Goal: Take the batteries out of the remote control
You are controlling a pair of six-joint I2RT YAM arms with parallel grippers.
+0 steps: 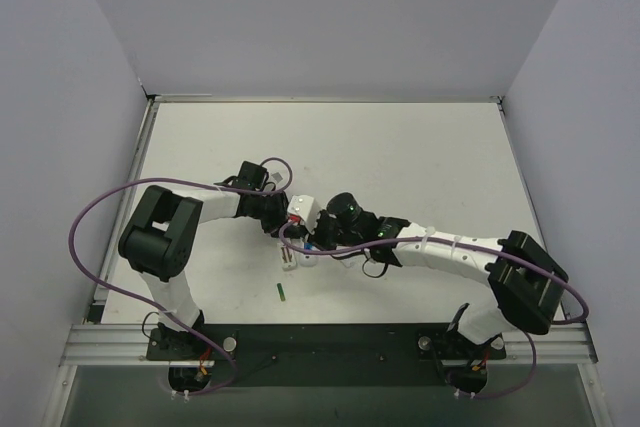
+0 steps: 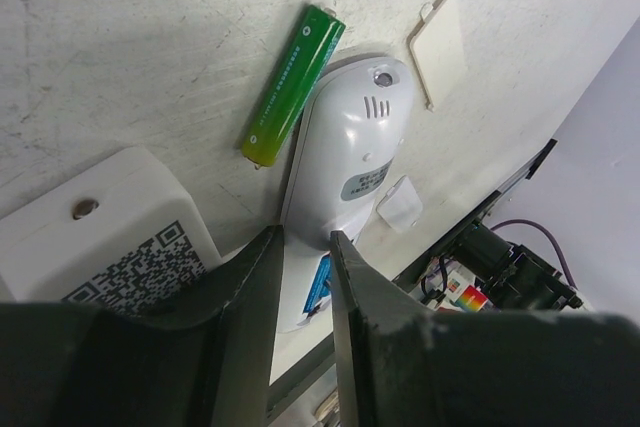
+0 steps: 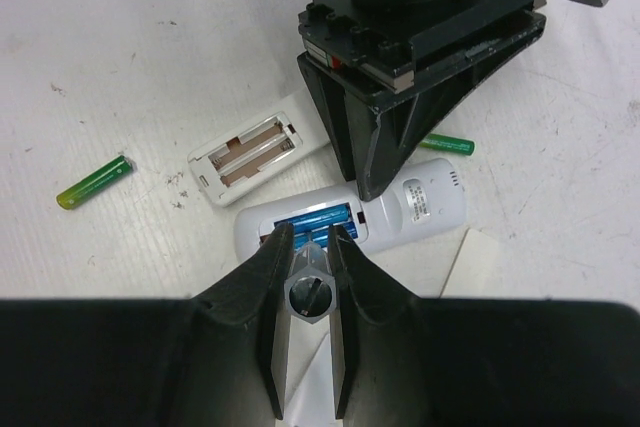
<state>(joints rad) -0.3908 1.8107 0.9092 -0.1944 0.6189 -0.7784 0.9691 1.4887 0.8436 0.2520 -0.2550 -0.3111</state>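
**Two blue batteries [image 3: 318, 219] lie in the opened remote [image 3: 425, 209]**

Both cells lie side by side in the remote's uncovered bay. The remote is flat on the white worktop [image 1: 400, 157], between the two arms.

The right end effector [image 3: 308, 234] is pressed together on a thin stick [image 3: 307, 292] — the stick's far end reaches the near rim of the bay, right at the blue cells. The left end effector [image 2: 305, 242] comes down from the opposite side. Its fingers stand astride the remote's body just beyond the bay, with a narrow gap between them; whether they pinch the casing cannot be told.

One green battery [image 3: 445, 144] lies on the worktop just beside the remote's rounded end. A second green battery [image 3: 95, 182] lies well apart, past a second remote [image 3: 250, 157] — this one lies just beside the first, its open bay showing bare slots. A loose battery cover [image 2: 440, 47] lies near the rounded end.
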